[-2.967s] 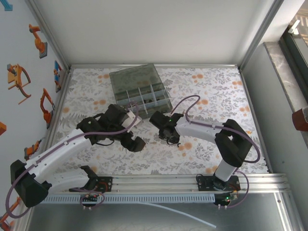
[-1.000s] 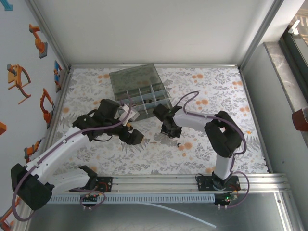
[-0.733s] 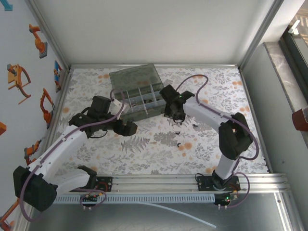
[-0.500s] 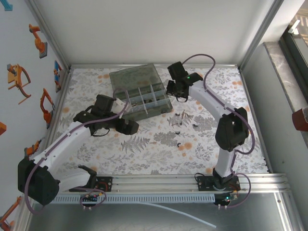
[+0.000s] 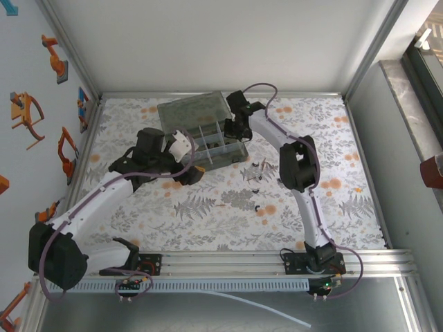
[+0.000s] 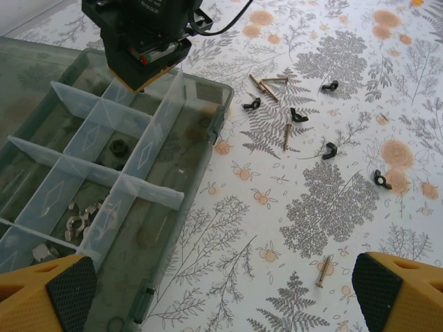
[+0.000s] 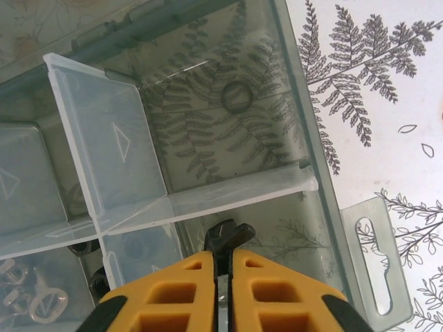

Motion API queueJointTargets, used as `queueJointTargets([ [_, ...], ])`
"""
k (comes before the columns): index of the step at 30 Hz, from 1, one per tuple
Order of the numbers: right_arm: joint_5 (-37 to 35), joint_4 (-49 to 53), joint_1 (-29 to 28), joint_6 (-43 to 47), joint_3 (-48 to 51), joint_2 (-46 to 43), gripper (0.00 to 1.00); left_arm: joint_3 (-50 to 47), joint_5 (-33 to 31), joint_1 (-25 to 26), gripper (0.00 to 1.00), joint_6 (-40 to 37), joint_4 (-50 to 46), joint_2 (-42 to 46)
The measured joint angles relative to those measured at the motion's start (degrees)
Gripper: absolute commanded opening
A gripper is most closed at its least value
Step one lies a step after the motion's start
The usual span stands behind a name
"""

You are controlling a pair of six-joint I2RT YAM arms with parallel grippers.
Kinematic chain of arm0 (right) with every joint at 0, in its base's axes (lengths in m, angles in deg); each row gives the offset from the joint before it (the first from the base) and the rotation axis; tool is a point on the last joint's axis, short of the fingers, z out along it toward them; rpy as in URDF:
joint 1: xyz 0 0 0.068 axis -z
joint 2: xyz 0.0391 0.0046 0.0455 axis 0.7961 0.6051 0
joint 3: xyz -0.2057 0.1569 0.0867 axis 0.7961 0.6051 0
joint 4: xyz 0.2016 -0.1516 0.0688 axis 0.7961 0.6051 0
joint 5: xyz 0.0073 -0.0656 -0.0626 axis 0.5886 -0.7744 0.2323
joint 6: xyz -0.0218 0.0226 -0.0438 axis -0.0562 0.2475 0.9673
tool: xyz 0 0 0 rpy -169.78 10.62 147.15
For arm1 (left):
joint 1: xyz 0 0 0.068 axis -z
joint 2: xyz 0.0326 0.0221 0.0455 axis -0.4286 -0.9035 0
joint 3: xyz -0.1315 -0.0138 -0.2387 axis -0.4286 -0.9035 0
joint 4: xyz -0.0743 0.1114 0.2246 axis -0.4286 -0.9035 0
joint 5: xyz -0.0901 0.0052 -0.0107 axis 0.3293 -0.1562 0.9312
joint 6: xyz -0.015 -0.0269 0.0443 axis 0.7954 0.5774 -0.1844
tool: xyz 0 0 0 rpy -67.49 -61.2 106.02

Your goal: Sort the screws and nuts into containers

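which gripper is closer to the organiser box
Right. The right gripper hangs directly above the organiser box, shut on a small black piece; the left gripper is open, by the box's near edge.

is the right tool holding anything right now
Yes, the right tool is shut on a small black piece, held above a compartment of the organiser box.

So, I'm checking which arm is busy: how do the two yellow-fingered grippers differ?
The left gripper is wide open and empty; the right gripper is shut on a small black fastener. The left hangs over the edge of the smoky-grey plastic organiser box and the floral table; the right is above a box compartment. Both have yellow fingers.
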Motion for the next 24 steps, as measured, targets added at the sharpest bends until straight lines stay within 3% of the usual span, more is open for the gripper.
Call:
queueJointTargets([
  [6, -0.17, 1.03, 0.07, 1.03, -0.5, -0.2, 0.47, 0.76, 6.05, 0.0, 0.97, -4.2, 1.03, -3.26],
  [11, -1.81, 0.5, 0.04, 1.77, 4.17, -5.27, 0.5, -2.95, 8.59, 0.42, 0.97, -7.06, 4.2, -0.46],
  [15, -3.45, -3.21, 0.07, 2.86, 17.29, -17.97, 0.51, -3.34, 10.64, 1.4, 0.97, -10.19, 2.75, 0.17],
  [20, -3.63, -10.23, 0.26, 7.3, 35.65, -34.67, 0.65, -3.32, 11.85, 5.09, 0.97, -15.26, -0.76, 0.0],
  [24, -3.65, -12.98, 1.18, 11.69, 43.98, -38.91, 0.68, -3.28, 12.46, 7.76, 0.97, -16.57, -1.77, -1.09],
])
